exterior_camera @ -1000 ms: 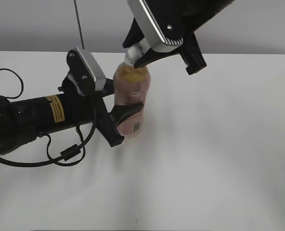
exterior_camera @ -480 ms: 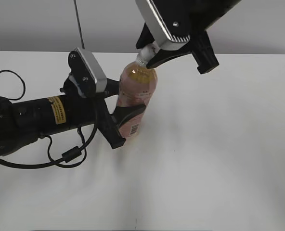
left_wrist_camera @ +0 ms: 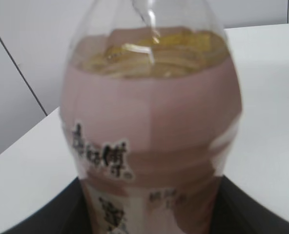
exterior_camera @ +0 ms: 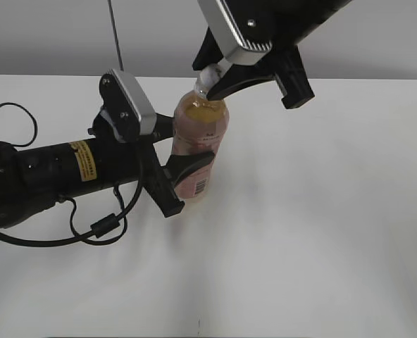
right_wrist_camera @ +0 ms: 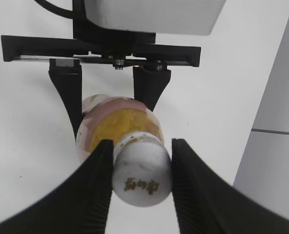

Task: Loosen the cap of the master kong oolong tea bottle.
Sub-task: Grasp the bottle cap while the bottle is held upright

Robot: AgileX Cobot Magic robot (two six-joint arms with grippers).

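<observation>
The master kong oolong tea bottle [exterior_camera: 196,144] stands tilted on the white table, amber tea above a pink label. It fills the left wrist view [left_wrist_camera: 152,122]. My left gripper [exterior_camera: 184,169] is shut on its lower body; the dark jaws [left_wrist_camera: 149,209] flank the label. From above, my right gripper [exterior_camera: 212,83] is shut on the white cap [exterior_camera: 207,74]. In the right wrist view the cap [right_wrist_camera: 142,173] sits between the two black fingers [right_wrist_camera: 140,180], and the bottle shoulder [right_wrist_camera: 120,122] shows below.
The white table [exterior_camera: 321,211] lies around the bottle. A black cable [exterior_camera: 11,113] loops at the left by the left arm. A grey wall runs behind the table's far edge.
The bottle top swung to the right with my right gripper, then came back a little to the left. My left gripper kept its hold on the body.
</observation>
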